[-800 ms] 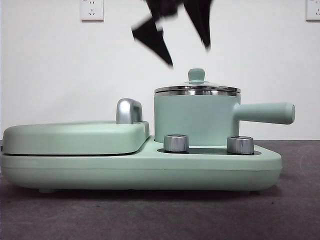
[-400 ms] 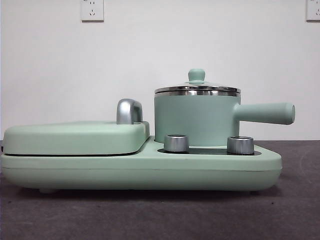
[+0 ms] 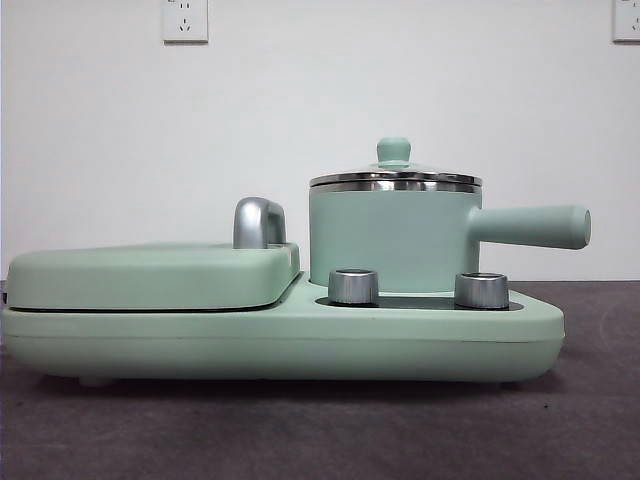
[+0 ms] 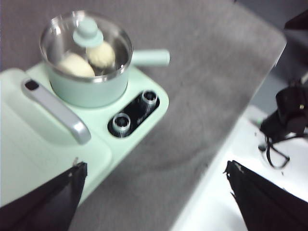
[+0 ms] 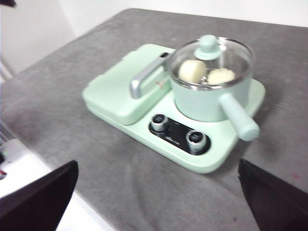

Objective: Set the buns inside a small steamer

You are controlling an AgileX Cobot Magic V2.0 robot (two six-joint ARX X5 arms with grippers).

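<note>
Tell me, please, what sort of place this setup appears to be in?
Probably a lab or test bench, not a home kitchen: a mint-green cooking appliance sits alone on a grey felt-like table cover, before a bare white wall with sockets, with loose black cables nearby.

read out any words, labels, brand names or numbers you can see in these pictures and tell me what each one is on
Nothing can be read.
Control panel between the two knobs: a small pale mark, perhaps a brand name, too blurred to read in both wrist views.
Knobs: no visible markings.
Steamer, its lid, griddle cover: no text.
Wall sockets: no lettering shows.
</note>
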